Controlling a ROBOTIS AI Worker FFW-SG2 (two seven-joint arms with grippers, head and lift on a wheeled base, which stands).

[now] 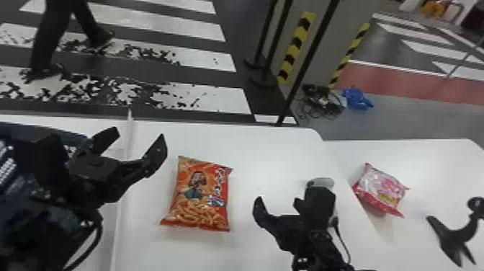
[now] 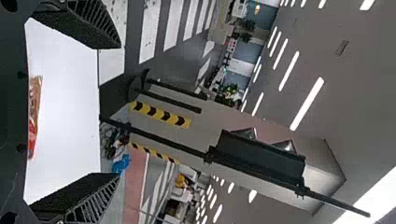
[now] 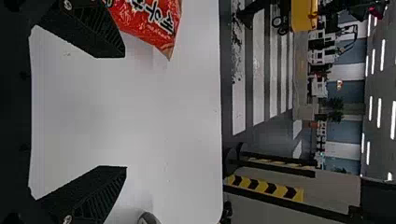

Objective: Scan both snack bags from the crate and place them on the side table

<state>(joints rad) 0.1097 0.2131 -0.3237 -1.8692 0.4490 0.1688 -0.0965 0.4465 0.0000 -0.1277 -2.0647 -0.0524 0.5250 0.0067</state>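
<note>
Orange-red foil, this is the snack bag [image 1: 196, 194], which I see lying flat on the white table [image 1: 234, 144], printed side up. It is between my two grippers, touched by neither. The second snack bag, a pink and white one [image 1: 383, 191], lies on the side table [image 1: 432, 155], to the right.

My left gripper [image 1: 139, 135] is above the seam of the tabletops, on the left of the orange-red bag, and its fingers are wide apart with nothing between them. My right gripper [image 1: 286, 194] is on the other side, also spread and empty. It stands in the way between the two bags, and just beside its outer finger there is a grey rounded thing [image 1: 327, 182], which I cannot name, because it is partly hidden. A thin black cable [image 1: 342, 239] hangs near there.

At the right edge, by the side table, I see a black curved object [image 1: 453, 238]. Behind the tables, a tall black pole [image 1: 306, 65] rises in front of the grey pillar [image 1: 324, 43] with its yellow-black stripes. On the floor are tangled cables [image 1: 320, 102], and beside them something crumpled and blue [image 1: 356, 98].
</note>
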